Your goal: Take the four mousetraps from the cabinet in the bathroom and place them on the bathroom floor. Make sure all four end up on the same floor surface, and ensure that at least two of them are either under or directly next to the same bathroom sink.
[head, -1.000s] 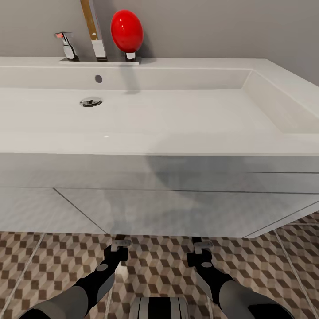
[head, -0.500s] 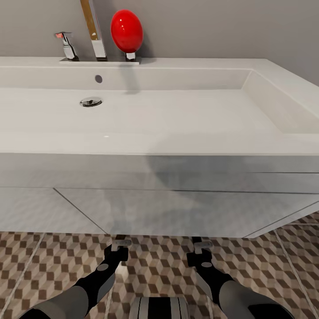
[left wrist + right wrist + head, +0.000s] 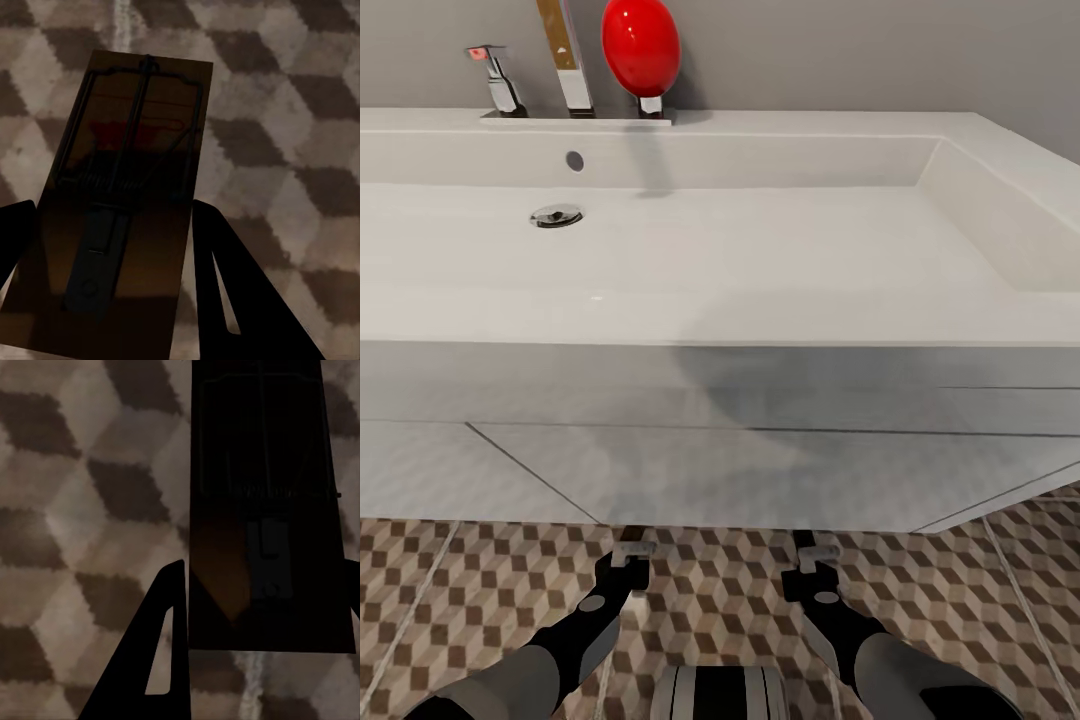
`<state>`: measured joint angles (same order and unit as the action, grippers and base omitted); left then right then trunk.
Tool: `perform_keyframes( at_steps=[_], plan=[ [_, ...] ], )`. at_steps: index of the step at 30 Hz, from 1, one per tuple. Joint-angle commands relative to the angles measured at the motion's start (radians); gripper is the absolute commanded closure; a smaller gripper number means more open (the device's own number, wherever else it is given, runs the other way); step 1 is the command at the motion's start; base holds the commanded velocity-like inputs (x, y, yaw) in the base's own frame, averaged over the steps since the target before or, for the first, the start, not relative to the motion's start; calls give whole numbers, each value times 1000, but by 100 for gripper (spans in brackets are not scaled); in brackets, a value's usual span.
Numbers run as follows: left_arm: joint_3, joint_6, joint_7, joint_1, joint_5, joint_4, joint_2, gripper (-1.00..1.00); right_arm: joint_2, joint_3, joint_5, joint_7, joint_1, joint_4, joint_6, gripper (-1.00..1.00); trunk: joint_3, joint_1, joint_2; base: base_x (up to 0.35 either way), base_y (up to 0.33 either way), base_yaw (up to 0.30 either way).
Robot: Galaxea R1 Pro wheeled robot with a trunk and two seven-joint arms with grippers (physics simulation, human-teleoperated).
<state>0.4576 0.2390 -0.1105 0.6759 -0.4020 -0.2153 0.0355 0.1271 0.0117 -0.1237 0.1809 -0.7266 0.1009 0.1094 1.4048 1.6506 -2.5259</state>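
1. My left gripper (image 3: 632,549) grips a mousetrap (image 3: 124,195) between its fingers (image 3: 240,300). The trap's long axis runs along the fingers and its free end points away from my wrist.
2. This trap is a flat brown wooden rectangle with thin dark wire parts and a red patch near its far end. It is over the bathroom floor (image 3: 285,112); I cannot tell whether it touches the tiles.
3. My right gripper (image 3: 815,552) is clamped on a second mousetrap (image 3: 270,510), its long axis also in line with the fingers. It lies in deep shadow; only the flat rectangular outline and faint wire lines can be read.
4. In the head view both grippers reach just under the front lower edge of the sink (image 3: 760,330), above the cube-patterned brown, beige and white tiles.
5. The sink is a wide, smooth white rectangular basin with a round chrome drain (image 3: 556,215) near its back edge and a chrome tap (image 3: 565,60) on its back edge.
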Motion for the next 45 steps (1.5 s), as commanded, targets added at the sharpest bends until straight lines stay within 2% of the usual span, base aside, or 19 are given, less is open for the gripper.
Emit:
perform_keyframes(
  at_steps=[1, 45],
  plan=[
    [9, 3, -10, 1, -1, 0, 0, 100, 0, 1, -8, 5, -1, -1, 1, 100, 1, 0, 0, 0, 0, 0],
    [9, 5, -9, 1, -3, 1, -1, 100, 0, 1, -9, 5, -1, 6, 2, 100, 1, 0, 0, 0, 0, 0]
  ],
)
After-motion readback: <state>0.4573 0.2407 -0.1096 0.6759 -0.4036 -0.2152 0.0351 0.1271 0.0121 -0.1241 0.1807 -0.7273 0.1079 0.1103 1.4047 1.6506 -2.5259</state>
